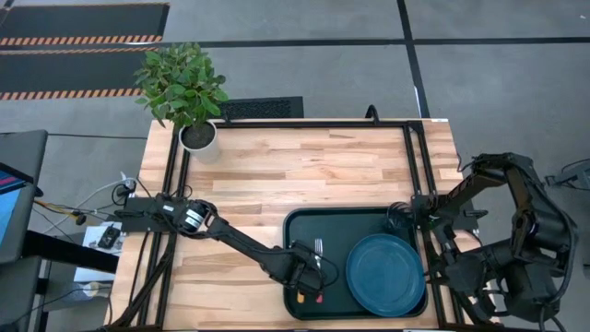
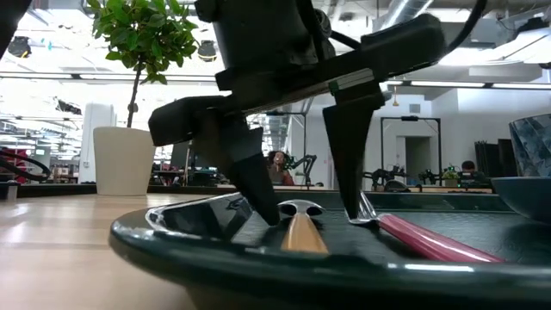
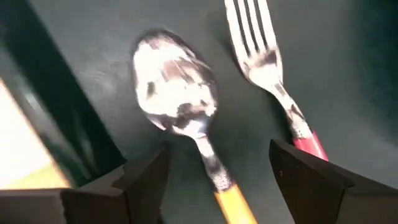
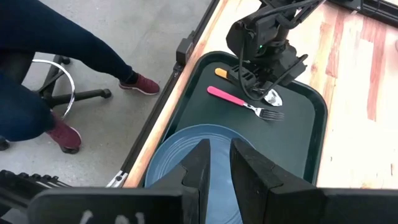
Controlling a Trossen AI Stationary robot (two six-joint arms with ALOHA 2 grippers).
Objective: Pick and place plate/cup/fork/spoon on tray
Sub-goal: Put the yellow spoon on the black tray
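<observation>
- Dark green tray (image 1: pixel 297 221) at the table's near right edge, holding plate, fork and spoon.
- Teal-blue plate (image 1: pixel 385 274) flat in the tray's right half.
- Left gripper (image 2: pixel 310 215) down over the tray's left half, fingers spread wide, straddling the spoon, gripping nothing.
- Right gripper (image 4: pixel 216 163) off the table's right edge, above the plate in its own view, fingers nearly together, empty.
- Red-handled fork (image 3: pixel 273 81) flat in the tray, just right of the spoon.
- Orange-handled spoon (image 3: pixel 180 106) flat between the open fingers.

Even bright light, blurred glary spoon (image 3: pixel 177 93)
</observation>
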